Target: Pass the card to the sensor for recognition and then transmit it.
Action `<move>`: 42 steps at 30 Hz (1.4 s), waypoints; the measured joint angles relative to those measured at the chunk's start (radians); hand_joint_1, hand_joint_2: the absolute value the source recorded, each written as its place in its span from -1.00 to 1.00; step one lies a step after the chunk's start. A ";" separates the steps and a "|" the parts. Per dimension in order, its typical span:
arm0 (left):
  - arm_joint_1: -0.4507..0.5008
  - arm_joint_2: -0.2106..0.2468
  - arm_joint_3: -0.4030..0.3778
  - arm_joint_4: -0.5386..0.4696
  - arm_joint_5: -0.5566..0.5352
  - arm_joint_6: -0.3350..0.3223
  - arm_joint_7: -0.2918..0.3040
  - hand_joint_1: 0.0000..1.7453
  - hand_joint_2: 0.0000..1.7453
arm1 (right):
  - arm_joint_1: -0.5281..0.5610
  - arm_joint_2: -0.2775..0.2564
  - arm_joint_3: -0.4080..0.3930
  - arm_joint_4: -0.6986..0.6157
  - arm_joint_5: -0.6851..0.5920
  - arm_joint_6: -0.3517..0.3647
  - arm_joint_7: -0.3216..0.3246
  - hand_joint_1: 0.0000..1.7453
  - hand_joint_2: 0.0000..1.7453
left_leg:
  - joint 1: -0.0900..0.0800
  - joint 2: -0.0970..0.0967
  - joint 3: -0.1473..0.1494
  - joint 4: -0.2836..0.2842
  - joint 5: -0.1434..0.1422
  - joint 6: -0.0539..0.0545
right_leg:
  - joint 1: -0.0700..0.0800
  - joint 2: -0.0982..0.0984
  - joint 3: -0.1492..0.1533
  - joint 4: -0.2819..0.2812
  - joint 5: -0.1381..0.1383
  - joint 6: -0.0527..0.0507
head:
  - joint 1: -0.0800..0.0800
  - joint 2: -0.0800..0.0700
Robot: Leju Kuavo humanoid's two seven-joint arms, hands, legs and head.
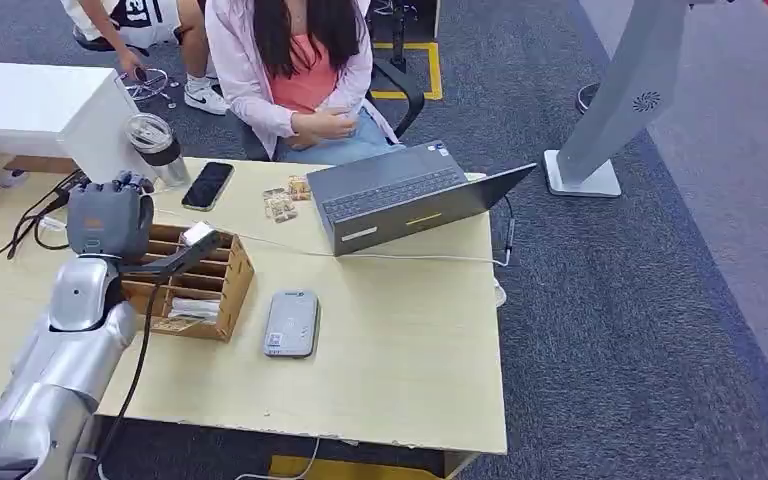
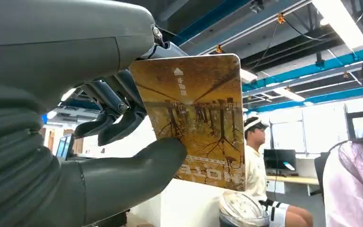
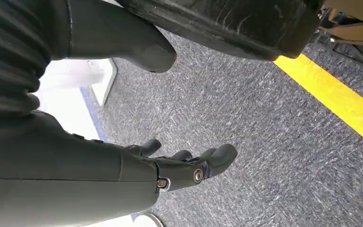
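1. Left robot hand point(image 1: 108, 218) was raised over the wooden organizer box point(image 1: 192, 283), holding one card point(image 2: 196, 120) pinched between its thumb point(image 2: 137, 168) and fingers point(image 2: 118, 116). The left wrist view showed the printed amber face of the card, gripped along one edge, the rest standing free.
2. Right robot hand point(image 3: 179, 165) hung low over carpet, holding nothing, fingers loosely apart.
3. Handling judgement: the card looked thin, stiff, light and smooth, so likely to slip or pivot in a pinch. An edge hold leaves the flat face free to present to the reader; squeezing harder would gain little.
4. Sensor point(image 1: 292, 323): one grey flat unit on the table point(image 1: 400, 340), near the hand, just beyond the box on the side away from the arm. The card was not yet over it.
5. Further out, counted: one laptop point(image 1: 400, 195), one phone point(image 1: 208, 185), one lidded tumbler point(image 1: 157, 148), a small cluster of trinkets point(image 1: 285, 198) (number unclear).
6. One seated person point(image 1: 300, 70) sat behind the table; a second showed partly beyond.
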 joint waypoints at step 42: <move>0.083 -0.003 0.091 -0.093 -0.029 0.042 -0.064 -1.00 1.00 | -0.001 0.000 0.028 0.000 -0.027 0.001 0.000 -1.00 1.00 | 0.000 0.000 0.000 0.000 0.000 0.000 | 0.000 0.000 0.000 0.000 0.000 0.000 | 0.000 0.000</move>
